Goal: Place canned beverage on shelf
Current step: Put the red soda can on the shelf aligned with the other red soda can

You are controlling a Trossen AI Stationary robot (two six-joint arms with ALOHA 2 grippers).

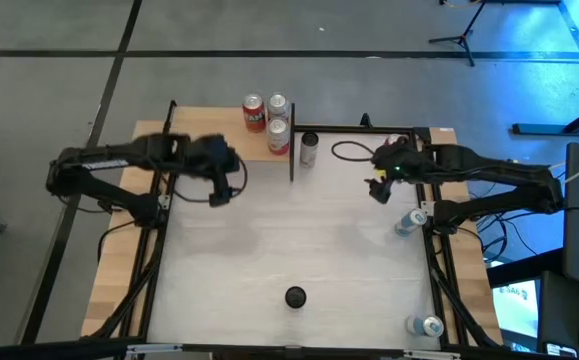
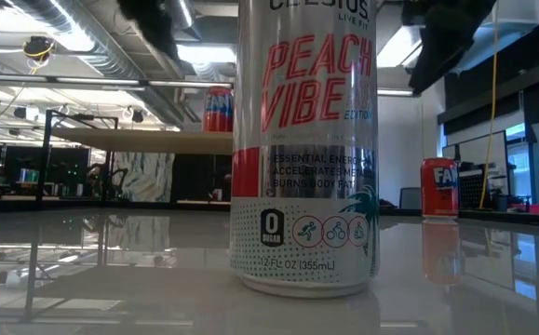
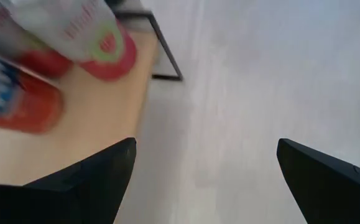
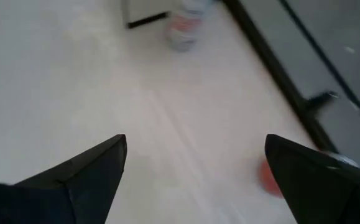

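1. Left gripper hung empty with its 2 dark fingers spread wide, above bare tabletop just off the near edge of the small light-tan wooden shelf with a black metal frame. That stance suited either a release just made or a retreat, though I could not tell which.
2. Just beyond this gripper, on the shelf board, stood 3 cans in a tight cluster: a red can, a white-and-red can beside it, and another white can with a red band nearest the shelf's edge. Grouped in that corner, they left most of the board free.
3. Across the table from the left gripper, the right gripper hovered with its fingers likewise apart and nothing between them, probably waiting or lining up a pick.
4. Ahead of the right gripper, a grey-and-red can stood upright on the large whitish tabletop, just outside the shelf frame. It was one of the cans not yet shelved.
5. Close to the right gripper's outer side stood a blue-and-silver can by the table edge, and a second such can stood well behind it.
6. A tall white "Peach Vibe" can stood upright mid-table, well apart from both grippers, directly in front of the low camera.
7. By my judgement the task was partly done, with several cans left on the table.
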